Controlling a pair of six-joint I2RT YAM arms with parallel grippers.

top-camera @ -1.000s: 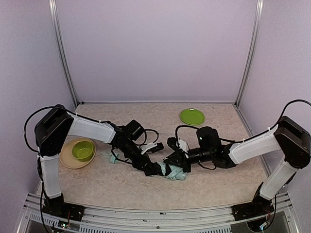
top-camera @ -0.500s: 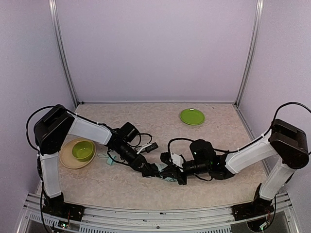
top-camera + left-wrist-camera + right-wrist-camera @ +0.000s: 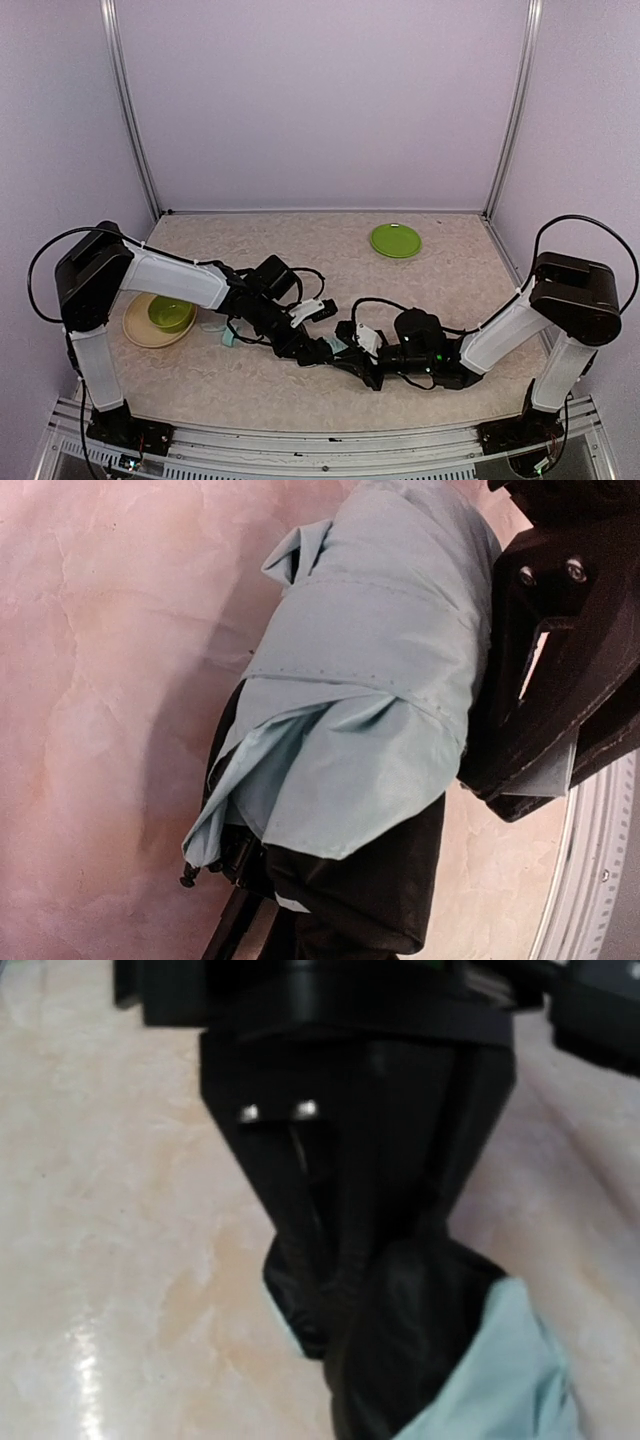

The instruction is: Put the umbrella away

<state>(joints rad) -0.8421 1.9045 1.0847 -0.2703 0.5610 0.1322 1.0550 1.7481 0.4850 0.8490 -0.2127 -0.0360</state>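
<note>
soft, creased matt mint cloth with stitched seams on the umbrella [image 3: 370, 670], its lining matt black, desk [image 3: 90, 680] smooth, glossy, marbled beige, right gripper [image 3: 345, 1250] matt black plastic with bright metal screws
</note>
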